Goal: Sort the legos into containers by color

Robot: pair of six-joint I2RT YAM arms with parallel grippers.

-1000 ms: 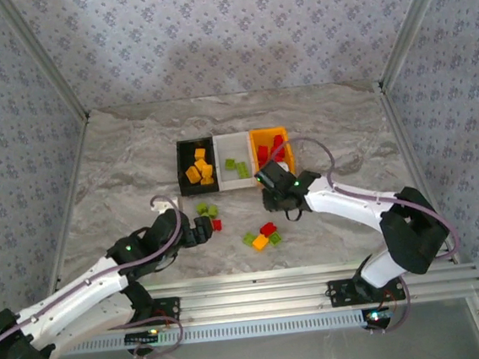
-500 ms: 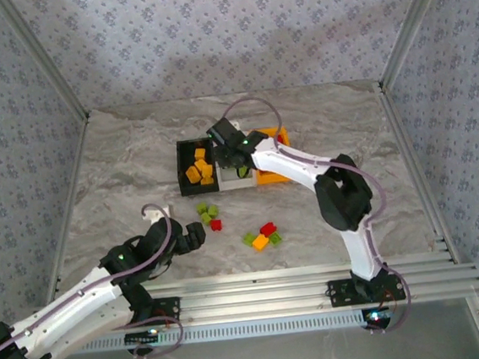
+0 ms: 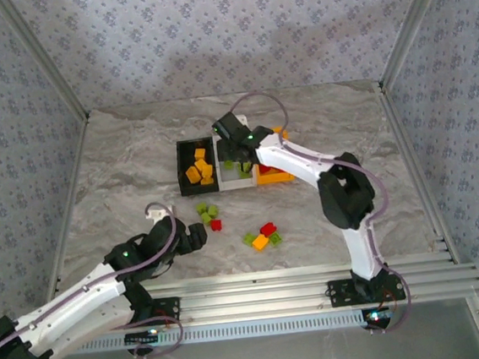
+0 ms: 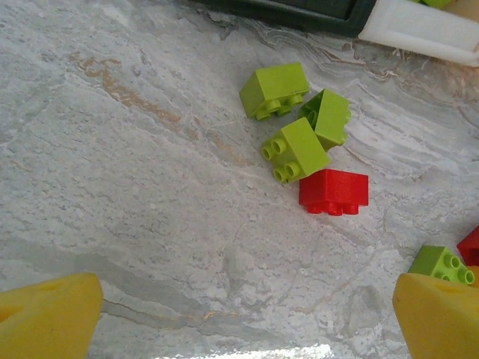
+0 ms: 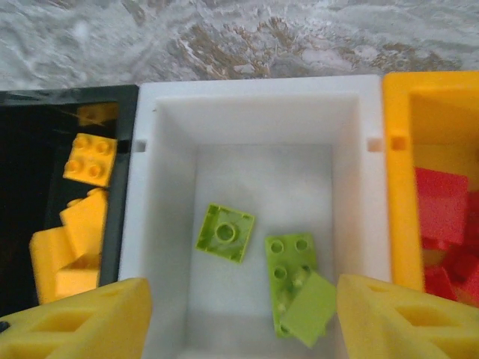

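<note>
On the marbled tabletop (image 4: 135, 172) three lime green legos (image 4: 294, 149) sit bunched together, studs facing sideways, with a red lego (image 4: 334, 191) just below them, touching the nearest green one. Another green brick (image 4: 441, 264) lies at the right edge, beside a sliver of red (image 4: 471, 245). The left tool (image 4: 239, 321) hovers with its yellow fingers (image 4: 45, 314) spread wide (nothing between them). Along the top edge run the black bin (image 4: 314, 16) and white bin (image 4: 426, 30).

No readable text or labels.
</note>
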